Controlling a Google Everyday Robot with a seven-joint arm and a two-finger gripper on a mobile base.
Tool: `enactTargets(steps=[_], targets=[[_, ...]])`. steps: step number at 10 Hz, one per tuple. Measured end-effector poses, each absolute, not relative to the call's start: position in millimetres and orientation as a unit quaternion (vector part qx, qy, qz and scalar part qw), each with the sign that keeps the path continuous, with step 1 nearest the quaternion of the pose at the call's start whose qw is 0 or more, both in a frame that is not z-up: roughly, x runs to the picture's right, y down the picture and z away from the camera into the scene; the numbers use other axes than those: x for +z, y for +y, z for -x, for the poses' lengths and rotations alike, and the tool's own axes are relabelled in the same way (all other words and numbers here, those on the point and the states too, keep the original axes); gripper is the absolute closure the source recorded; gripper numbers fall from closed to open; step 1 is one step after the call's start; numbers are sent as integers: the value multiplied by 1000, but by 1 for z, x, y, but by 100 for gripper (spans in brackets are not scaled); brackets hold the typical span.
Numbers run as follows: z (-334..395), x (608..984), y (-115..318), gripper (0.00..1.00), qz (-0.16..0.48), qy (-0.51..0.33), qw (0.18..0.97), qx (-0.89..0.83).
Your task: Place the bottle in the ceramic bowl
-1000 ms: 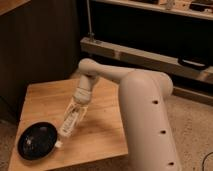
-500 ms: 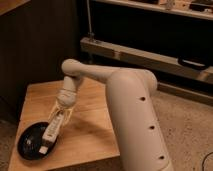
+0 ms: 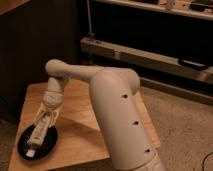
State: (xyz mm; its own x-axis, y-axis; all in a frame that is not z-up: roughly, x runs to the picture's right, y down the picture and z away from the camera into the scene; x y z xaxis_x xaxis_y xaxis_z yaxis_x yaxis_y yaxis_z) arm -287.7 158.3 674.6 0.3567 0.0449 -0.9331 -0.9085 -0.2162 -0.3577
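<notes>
White slim plastic bottle is clamped in my gripper, tilted low over the shallow glossy black ceramic bowl at lower left on the wooden table; releasing tilted could roll it off the rim.

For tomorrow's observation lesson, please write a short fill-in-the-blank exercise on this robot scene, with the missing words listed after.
1. The gripper holds a white ____ over the dish.
2. The bowl is ____ in colour.
3. The bowl sits on a wooden ____.
4. The bowl lies near the table's front-____ corner in the camera view.

Missing words: bottle; black; table; left
</notes>
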Motion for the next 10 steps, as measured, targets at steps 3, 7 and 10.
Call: enactTargets(steps=[3, 7, 10], targets=[[309, 671, 164, 77, 628, 334, 541, 450], [311, 674, 171, 36, 618, 325, 548, 461], [304, 679, 170, 22, 616, 316, 542, 476]])
